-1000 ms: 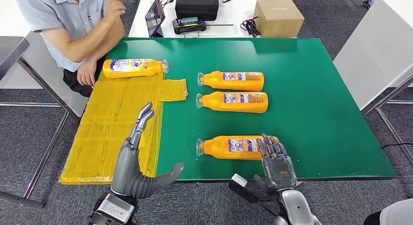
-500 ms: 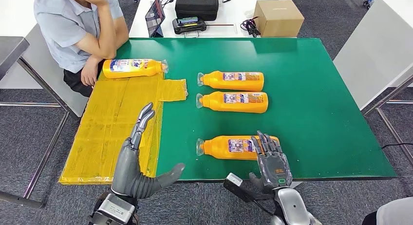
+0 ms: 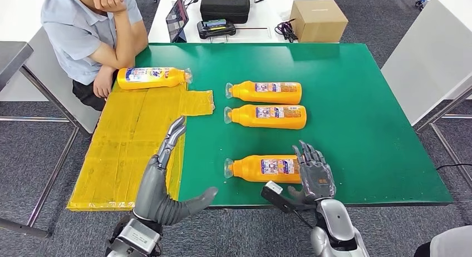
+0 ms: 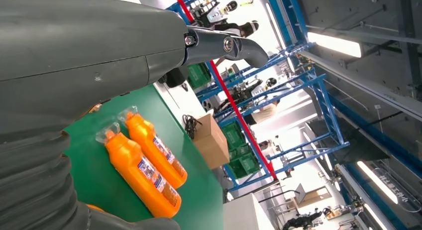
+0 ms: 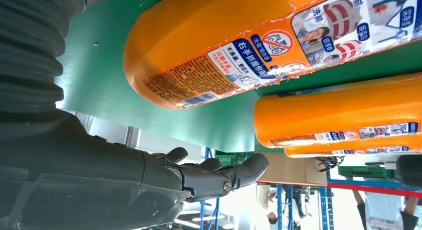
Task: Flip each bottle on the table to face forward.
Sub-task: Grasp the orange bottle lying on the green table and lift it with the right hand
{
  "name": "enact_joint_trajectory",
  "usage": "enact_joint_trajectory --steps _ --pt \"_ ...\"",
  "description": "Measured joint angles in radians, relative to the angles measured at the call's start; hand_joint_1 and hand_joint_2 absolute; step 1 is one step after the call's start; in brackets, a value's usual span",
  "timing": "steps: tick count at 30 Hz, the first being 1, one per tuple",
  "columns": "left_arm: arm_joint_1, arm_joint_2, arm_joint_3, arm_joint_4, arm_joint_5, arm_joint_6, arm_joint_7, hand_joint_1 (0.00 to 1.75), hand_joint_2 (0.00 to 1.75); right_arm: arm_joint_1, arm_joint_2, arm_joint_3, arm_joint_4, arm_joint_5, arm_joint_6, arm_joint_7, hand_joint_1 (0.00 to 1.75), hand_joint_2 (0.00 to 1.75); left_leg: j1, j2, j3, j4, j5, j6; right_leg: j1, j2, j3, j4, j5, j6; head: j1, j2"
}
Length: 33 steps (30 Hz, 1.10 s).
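Reaching for the nearest bottle (image 3: 267,168), the right hand (image 3: 315,173) has crept forward since half a second ago, its spread, empty fingers now just beside the bottle's base at about 5 o'clock on the green table (image 3: 367,129); a grasp looks imminent. The left hand (image 3: 161,173), open and holding nothing, has barely moved over the yellow sheet (image 3: 119,151).
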Motion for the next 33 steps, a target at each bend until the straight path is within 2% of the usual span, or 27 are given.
enact_joint_trajectory --steps 10,24,33 --pt "-0.017 0.007 -0.02 0.018 0.003 0.0 0.0 0.0 1.75 -0.038 0.014 -0.001 0.05 -0.009 0.027 -0.003 0.0 1.75 0.0 0.0 0.0 0.0 0.0 0.0 0.0 0.0 0.0 0.0 0.0 0.0 0.0 0.0" --pt "-0.031 0.008 -0.023 0.041 0.018 -0.011 0.0 0.0 1.75 -0.076 0.003 0.002 0.135 -0.037 0.078 -0.005 0.0 1.75 0.0 0.0 0.0 0.0 0.0 0.0 0.0 0.0 0.0 0.0 0.0 0.0 0.0 0.0" --pt "-0.033 0.008 -0.023 0.045 0.016 -0.016 0.0 0.0 1.75 -0.119 -0.039 0.049 0.148 -0.099 0.166 0.03 0.0 1.75 0.0 0.0 0.0 0.0 0.0 0.0 0.0 0.0 0.001 0.0 0.0 0.0 0.0 0.0"
